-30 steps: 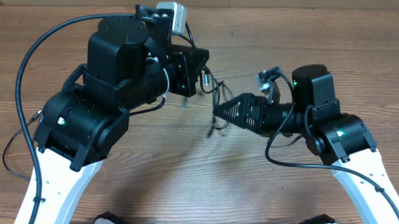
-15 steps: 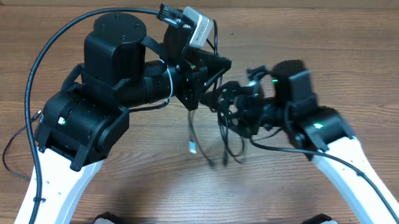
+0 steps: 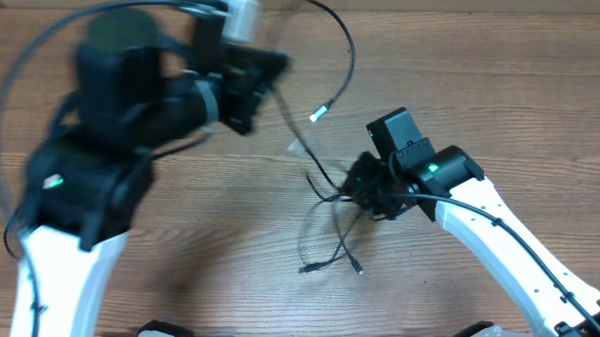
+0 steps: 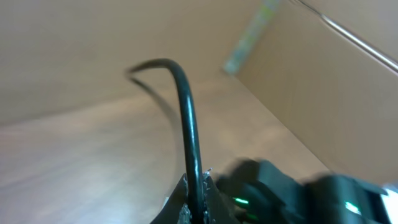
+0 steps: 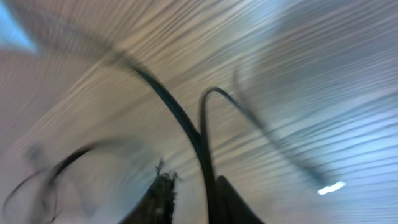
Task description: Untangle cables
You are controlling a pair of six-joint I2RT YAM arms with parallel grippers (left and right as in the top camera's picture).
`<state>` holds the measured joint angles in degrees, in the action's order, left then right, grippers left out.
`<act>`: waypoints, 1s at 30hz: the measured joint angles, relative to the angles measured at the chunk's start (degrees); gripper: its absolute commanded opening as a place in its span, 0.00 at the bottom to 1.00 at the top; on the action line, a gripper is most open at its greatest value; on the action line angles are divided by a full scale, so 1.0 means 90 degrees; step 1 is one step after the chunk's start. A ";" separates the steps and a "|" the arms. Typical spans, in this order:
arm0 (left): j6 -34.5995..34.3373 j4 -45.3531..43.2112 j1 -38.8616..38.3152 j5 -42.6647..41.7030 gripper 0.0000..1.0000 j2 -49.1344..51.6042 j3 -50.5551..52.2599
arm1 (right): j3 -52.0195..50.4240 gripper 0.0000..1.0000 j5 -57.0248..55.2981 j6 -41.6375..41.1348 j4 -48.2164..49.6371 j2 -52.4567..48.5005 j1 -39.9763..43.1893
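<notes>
The step in hand looks like drawing one strand out of the cables (image 3: 331, 205), which are bunched near the middle of the tabletop (image 3: 177, 244), a little toward its right edge.

The left gripper (image 3: 261, 79), up by the far edge and left of centre, is pinching a single cord (image 4: 189, 137). The left wrist view shows its fingertips pressed together on it. The right gripper (image 3: 366, 189) is sitting at the knot (image 3: 344, 195) with a strand running between its fingers. That view is too smeared to tell whether the pads are actually clamping.

To do this well, the right gripper should be anchoring the knot low and steady. The left one should be pulling away along the strand's own line, toward the far-left corner, slowly enough that loops are sliding open rather than cinching tight. The left arm (image 3: 101, 132) is heavily blurred, so the pull appears brisk. A snagged loop could drag the whole bundle along.

The stretched part of the cord is running on a diagonal from the far left down to the knot. Past the left gripper, its free end is arching toward the far edge and curling back, with the silver plug (image 3: 319, 114) pointing toward the near-left corner. Two loose tails (image 3: 322, 259) are trailing from the knot toward the near edge, their long axes lying roughly far to near.
</notes>
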<state>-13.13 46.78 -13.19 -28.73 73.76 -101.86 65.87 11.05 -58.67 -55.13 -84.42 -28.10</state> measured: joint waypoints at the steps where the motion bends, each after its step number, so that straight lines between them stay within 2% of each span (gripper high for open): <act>1: -0.0019 0.0039 0.0313 0.0085 0.04 -0.0172 0.0000 | 0.0000 0.14 -0.0260 0.0012 -0.0087 -0.0010 0.0073; 9: -0.0690 0.0675 0.2688 0.1173 0.05 -0.1401 -0.0022 | 0.0000 0.13 -0.1916 0.0022 -0.0444 -0.0022 0.0658; 14: -0.1409 0.1110 0.3929 0.2203 0.04 -0.1406 -0.0056 | -0.0131 0.09 -0.2652 0.0027 -0.0561 -0.0022 0.0969; 17: -0.1797 0.1229 0.4551 0.2467 0.04 -0.1207 -0.0056 | -0.0374 0.09 -0.3045 0.0024 -0.0668 -0.0022 0.1243; 21: -0.2062 0.1413 0.4884 0.2433 0.04 -0.0894 -0.0056 | -0.0738 0.04 -0.3322 0.0034 -0.0641 -0.0034 0.1761; 30: -0.2669 0.1569 0.4901 0.2295 0.04 -0.0243 -0.0056 | -0.1409 0.04 -0.3706 0.0036 -0.0585 -0.0044 0.3293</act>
<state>-37.15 60.90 30.92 -8.08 71.57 -102.37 53.19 -22.31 -58.35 -60.40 -84.82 1.54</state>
